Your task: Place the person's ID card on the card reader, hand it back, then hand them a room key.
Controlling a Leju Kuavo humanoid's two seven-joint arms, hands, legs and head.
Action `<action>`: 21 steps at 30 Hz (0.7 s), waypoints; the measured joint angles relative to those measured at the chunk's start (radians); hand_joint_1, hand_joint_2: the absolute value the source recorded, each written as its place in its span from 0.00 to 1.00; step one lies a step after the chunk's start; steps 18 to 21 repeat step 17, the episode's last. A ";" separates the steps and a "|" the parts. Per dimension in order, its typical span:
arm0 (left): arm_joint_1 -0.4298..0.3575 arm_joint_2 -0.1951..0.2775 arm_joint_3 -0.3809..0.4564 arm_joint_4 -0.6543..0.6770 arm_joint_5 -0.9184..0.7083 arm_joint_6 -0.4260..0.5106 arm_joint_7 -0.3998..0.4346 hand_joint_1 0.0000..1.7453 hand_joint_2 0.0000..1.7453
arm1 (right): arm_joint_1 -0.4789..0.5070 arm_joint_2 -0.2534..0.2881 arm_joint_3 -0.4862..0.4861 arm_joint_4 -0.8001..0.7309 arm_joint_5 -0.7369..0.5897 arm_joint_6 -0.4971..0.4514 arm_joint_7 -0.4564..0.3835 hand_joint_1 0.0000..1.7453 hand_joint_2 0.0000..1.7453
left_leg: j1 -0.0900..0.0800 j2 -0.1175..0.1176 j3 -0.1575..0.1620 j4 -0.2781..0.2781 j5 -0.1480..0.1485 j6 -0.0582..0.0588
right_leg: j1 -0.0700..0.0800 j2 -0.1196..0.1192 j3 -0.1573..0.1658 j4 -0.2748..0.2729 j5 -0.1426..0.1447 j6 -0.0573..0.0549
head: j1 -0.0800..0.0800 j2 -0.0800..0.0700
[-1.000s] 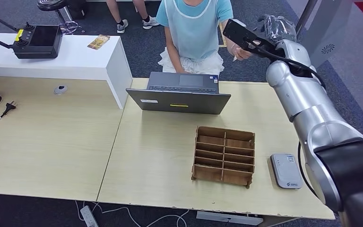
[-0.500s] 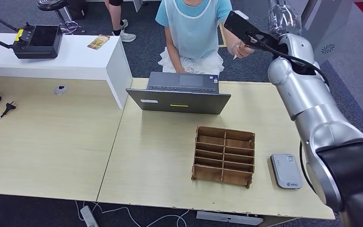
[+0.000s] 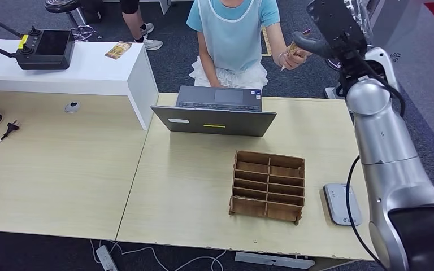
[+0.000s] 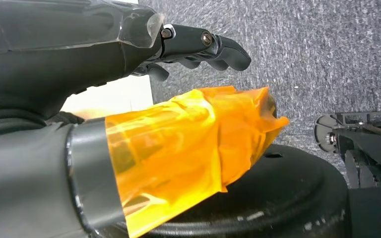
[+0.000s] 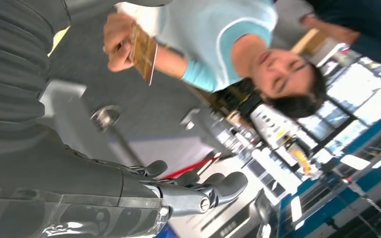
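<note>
While person-held, one card (image 5: 144, 52)

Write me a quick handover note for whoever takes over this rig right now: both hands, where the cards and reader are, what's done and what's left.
Right hand: raised toward the person, fingers apart, holding nothing.
Left hand: hanging low over the floor, holding nothing.
Card: in the person's hand, beyond the laptop; whether it is the ID or a key, I cannot tell.
Card reader: on the table, at the robot's right of the wooden organizer, nothing on it.
Done: cannot tell from the pictures.
Left: at the least, make sure a room key reaches the person.
</note>
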 joint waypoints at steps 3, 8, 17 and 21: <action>0.001 -0.003 0.010 0.000 0.013 0.007 -0.006 0.00 0.00 | 0.065 -0.033 -0.041 -0.087 -0.187 0.053 -0.045 0.00 1.00 | 0.000 0.000 0.000 0.000 0.000 0.000 | 0.000 0.000 0.000 0.000 0.000 0.000 | 0.000 0.000; 0.005 -0.011 0.029 0.000 0.031 0.017 -0.008 0.00 0.00 | 0.188 -0.092 -0.118 -0.194 -0.456 0.134 -0.099 0.00 1.00 | 0.000 0.000 0.000 0.001 0.000 0.000 | 0.000 -0.001 0.000 0.000 0.000 0.000 | 0.000 0.000; 0.008 -0.022 0.051 0.000 0.046 0.029 -0.011 0.00 0.00 | 0.438 -0.207 -0.256 -0.331 -0.753 0.245 -0.147 0.00 1.00 | 0.000 -0.002 -0.001 0.001 -0.001 0.001 | 0.000 -0.002 0.000 -0.001 0.000 0.000 | 0.000 0.000; 0.008 -0.022 0.051 0.000 0.046 0.029 -0.011 0.00 0.00 | 0.438 -0.207 -0.256 -0.331 -0.753 0.245 -0.147 0.00 1.00 | 0.000 -0.002 -0.001 0.001 -0.001 0.001 | 0.000 -0.002 0.000 -0.001 0.000 0.000 | 0.000 0.000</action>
